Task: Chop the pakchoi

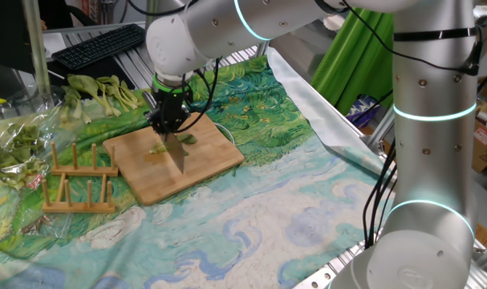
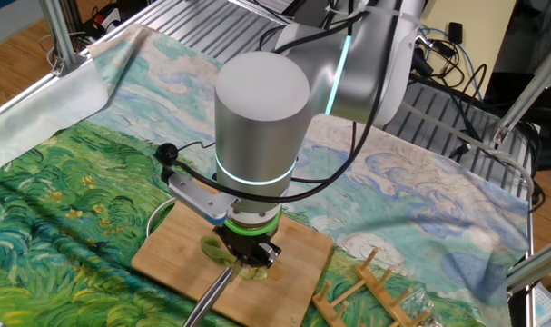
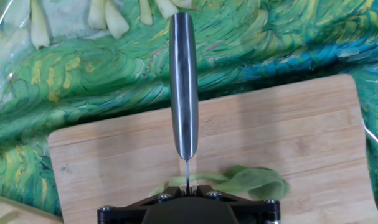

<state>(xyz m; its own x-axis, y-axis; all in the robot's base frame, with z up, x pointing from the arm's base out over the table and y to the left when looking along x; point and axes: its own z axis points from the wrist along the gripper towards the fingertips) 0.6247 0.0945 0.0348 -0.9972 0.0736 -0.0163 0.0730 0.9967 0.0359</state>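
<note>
the arm's gripper (image 1: 170, 120) pointed straight down over a bamboo cutting board (image 1: 207, 164), its jaws pinched shut on a knife (image 3: 184, 87) whose steel handle ran away from the camera in the hand view and whose thin blade edge met the board directly beneath the hand. the pakchoi (image 3: 254, 182), a small green leaf with a pale stem, lay flat on the board across the line of the blade, most of the leaf to one side and a narrow strip to the other; whether it was cut through could not be told. in one fixed view small green bits showed on the board on either side of the blade. the board rested on a painted cloth (image 1: 251, 104) of green and blue swirls that covered the surface. beside the board stood a wooden rack (image 1: 79, 181) of upright pegs. beyond the board a bunch of pale-stemmed stalks (image 1: 103, 92) lay on the cloth, and leafy greens in clear plastic (image 1: 14, 148) lay near the rack. a black keyboard (image 1: 99, 44) sat behind the cloth.
</note>
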